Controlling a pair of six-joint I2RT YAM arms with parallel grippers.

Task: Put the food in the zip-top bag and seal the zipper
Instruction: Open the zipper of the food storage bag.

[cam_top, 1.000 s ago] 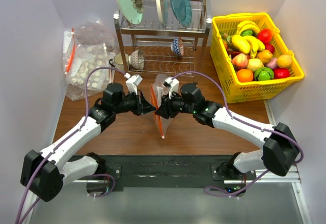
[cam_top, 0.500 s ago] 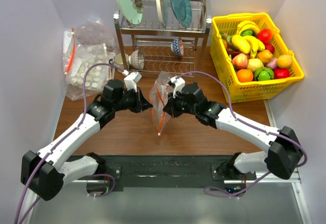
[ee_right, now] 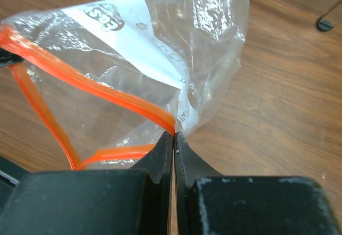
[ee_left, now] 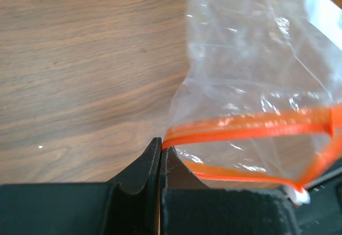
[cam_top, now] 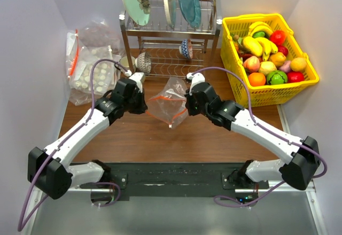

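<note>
The clear zip-top bag (cam_top: 170, 102) hangs open above the wooden table between my two grippers. My left gripper (cam_top: 143, 106) is shut on the left lip of the orange-red zipper (ee_left: 251, 124). My right gripper (cam_top: 188, 107) is shut on the zipper's other lip (ee_right: 107, 93). The mouth gapes in a loop between them and the bag looks empty. The bag also shows in the left wrist view (ee_left: 256, 59) and the right wrist view (ee_right: 176, 37). The food (cam_top: 267, 51), toy fruits, lies in a yellow basket (cam_top: 251, 97) at the back right.
A metal dish rack (cam_top: 170, 37) with plates and bowls stands behind the bag. Clear bags of small white lumps (cam_top: 91, 69) lie at the back left. White walls close both sides.
Both grippers have moved back and apart, pulling the bag from an upright, narrow fold into a wide open mouth stretched left to right.
</note>
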